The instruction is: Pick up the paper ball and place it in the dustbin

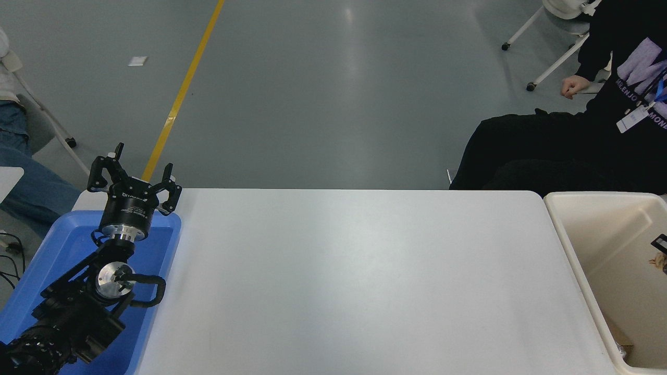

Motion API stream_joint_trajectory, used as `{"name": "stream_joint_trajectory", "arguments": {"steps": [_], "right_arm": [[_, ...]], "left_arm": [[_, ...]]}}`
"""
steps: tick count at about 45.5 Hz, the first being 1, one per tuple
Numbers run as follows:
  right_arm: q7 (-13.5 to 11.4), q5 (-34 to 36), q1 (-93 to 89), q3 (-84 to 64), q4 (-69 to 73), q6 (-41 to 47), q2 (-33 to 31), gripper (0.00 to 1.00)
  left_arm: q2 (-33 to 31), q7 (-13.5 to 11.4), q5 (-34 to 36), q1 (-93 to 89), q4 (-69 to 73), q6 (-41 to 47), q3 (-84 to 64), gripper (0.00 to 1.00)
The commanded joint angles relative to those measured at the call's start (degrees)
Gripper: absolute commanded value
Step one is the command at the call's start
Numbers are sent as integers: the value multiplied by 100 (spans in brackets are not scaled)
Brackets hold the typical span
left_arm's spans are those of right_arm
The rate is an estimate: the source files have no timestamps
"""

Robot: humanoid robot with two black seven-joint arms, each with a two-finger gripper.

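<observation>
The right claw (659,244) and paper ball (661,262) are nearly cut off at the right edge, inside the cropped dustbin (573,245).

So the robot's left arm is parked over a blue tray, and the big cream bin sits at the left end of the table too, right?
Not quite. In the head view the left gripper does sit over the blue tray, but the dustbin stands at the right end of the white table, not the left.
</observation>
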Motion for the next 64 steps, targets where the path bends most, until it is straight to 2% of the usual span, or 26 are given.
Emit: {"name": "stream_joint_trajectory", "arguments": {"steps": [1,38,45,64], "right_arm": [[10,12,-1,32,-127,-185,4,89],[1,21,130,32,-39,-396,22,89],[1,21,236,32,-4,-387,4,95],[-25,-50,1097,23,936,-387,-207,96]], "left_arm": [[0,0,-5,0,0,0,1,99],[0,0,4,0,0,0,1,99],[0,0,4,0,0,-9,1,99],[0,9,4,0,0,-9,1,99]]}}
